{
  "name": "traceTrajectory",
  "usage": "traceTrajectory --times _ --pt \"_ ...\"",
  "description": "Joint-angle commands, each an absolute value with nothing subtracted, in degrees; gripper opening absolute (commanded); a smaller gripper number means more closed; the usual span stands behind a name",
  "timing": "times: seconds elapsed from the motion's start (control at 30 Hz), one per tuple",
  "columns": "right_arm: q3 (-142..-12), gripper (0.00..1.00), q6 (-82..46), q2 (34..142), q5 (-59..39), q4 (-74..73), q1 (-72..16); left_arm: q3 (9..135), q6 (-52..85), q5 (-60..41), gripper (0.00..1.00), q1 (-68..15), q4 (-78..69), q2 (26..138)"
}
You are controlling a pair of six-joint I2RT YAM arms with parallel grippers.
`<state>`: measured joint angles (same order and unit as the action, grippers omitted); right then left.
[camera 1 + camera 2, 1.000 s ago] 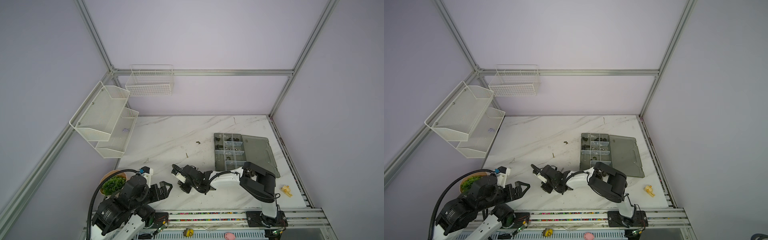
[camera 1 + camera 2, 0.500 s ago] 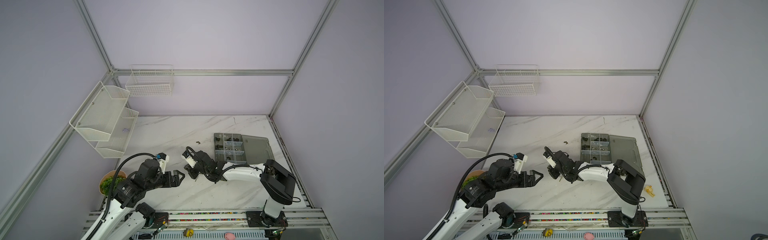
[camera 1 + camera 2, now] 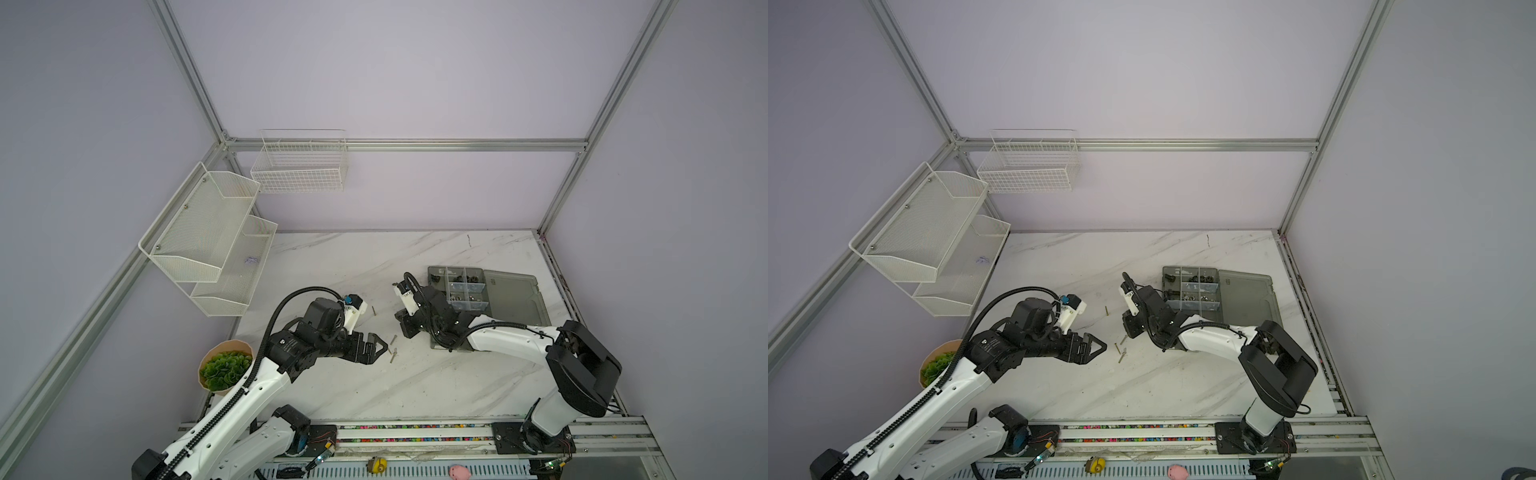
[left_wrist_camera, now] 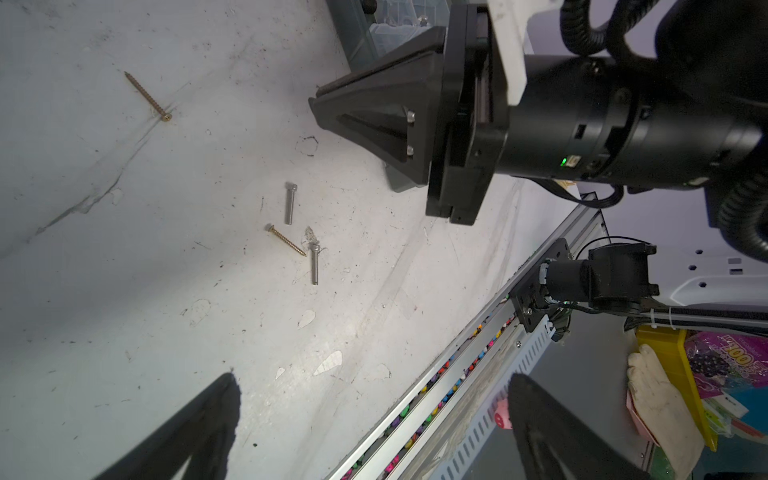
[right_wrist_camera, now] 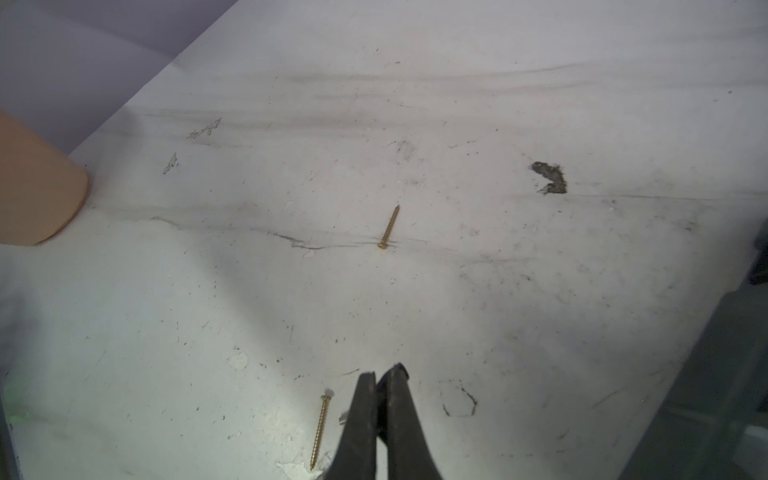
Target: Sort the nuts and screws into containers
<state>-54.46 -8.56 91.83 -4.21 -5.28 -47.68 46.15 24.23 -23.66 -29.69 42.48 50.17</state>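
Several screws lie loose on the marble table. A brass screw [image 3: 374,311] [image 4: 148,97] [image 5: 389,227] lies apart from a cluster of two silver screws [image 4: 290,203] [image 4: 314,264] and one brass screw [image 4: 286,240] [image 5: 320,432]. My left gripper [image 3: 380,347] [image 4: 374,399] is open, just left of the cluster [image 3: 1122,348]. My right gripper [image 3: 404,332] [image 5: 382,374] is shut over the cluster's right side; a small dark thing shows between its fingers. The grey containers box [image 3: 436,286] [image 3: 1170,286] lies open behind it, with small dark nuts [image 3: 463,276] in compartments.
The box's lid [image 3: 515,299] lies flat to its right. A potted plant [image 3: 224,370] [image 5: 33,187] stands at the table's left front corner. White mesh shelves [image 3: 208,237] and a wire basket [image 3: 299,166] hang on the walls. A rail [image 3: 415,428] runs along the front edge.
Both grippers moved away from the front edge toward the table's middle. My left arm stretched out to the right; my right gripper went back and right, staying shut.
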Motion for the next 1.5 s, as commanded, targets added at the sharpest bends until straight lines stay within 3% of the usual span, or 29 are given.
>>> traceTrajectory --times 0.0,0.4,1.07,1.23,1.27,1.37,1.47 --pt "-54.19 0.06 -11.21 88.42 -1.06 -0.99 -43.86 44.63 23.58 -24.58 1.00 -29.53 39.11 46.13" --pt "-45.62 0.06 -15.71 79.43 2.03 5.77 -29.77 43.31 24.43 -24.08 1.00 -29.53 37.84 43.15" --pt "-42.57 0.11 -13.03 75.93 1.15 6.00 -25.75 43.13 24.79 -24.10 1.00 -29.48 37.61 43.20" --pt "-41.30 0.43 -12.66 73.04 2.88 3.47 -25.79 42.93 24.79 -24.41 1.00 -29.53 37.35 43.29" --pt "-40.46 0.58 -12.66 71.32 3.89 2.17 -25.73 43.06 24.83 -24.51 1.00 -29.54 37.43 43.37" --pt "-36.65 0.65 -14.67 62.71 2.34 -3.44 -25.75 43.07 24.77 -24.34 1.00 -29.53 37.49 43.58" --pt "-30.16 0.81 -19.33 50.23 -2.10 -13.07 -25.79 42.91 25.04 -23.15 1.00 -29.53 37.57 44.05"
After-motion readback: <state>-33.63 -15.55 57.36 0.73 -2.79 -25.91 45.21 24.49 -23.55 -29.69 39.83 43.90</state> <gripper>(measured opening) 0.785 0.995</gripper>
